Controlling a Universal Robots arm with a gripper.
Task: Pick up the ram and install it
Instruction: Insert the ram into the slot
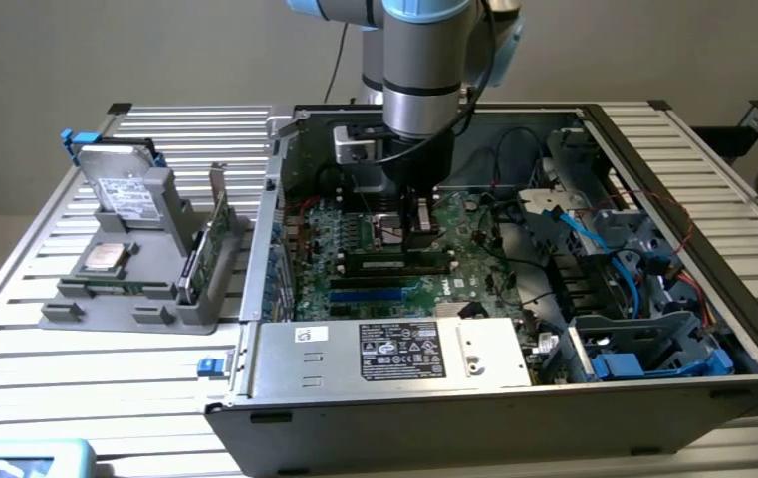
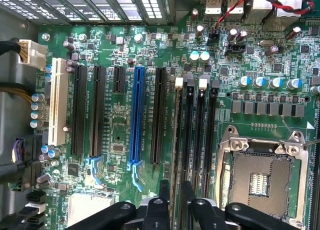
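Observation:
The ram [image 1: 385,264] is a narrow green stick with dark chips, standing in a memory slot on the motherboard [image 1: 472,254] inside the open computer case. In the wrist view the ram [image 2: 176,140] shows edge-on in the slot next to the white latch [image 2: 178,81]. My gripper [image 1: 418,237] reaches down into the case, right over the stick. Its two black fingers [image 2: 164,190] stand on either side of the ram's top edge, a little apart from it. The gripper [image 2: 175,186] is open and holds nothing.
Further black memory slots [image 2: 200,135] and the CPU socket [image 2: 262,175] lie beside the ram. A blue slot [image 2: 136,115] is close by. The power supply [image 1: 392,349] and blue cables [image 1: 605,249] crowd the case. A grey holder [image 1: 126,289] outside it carries a hard drive [image 1: 126,189] and an expansion card [image 1: 212,239].

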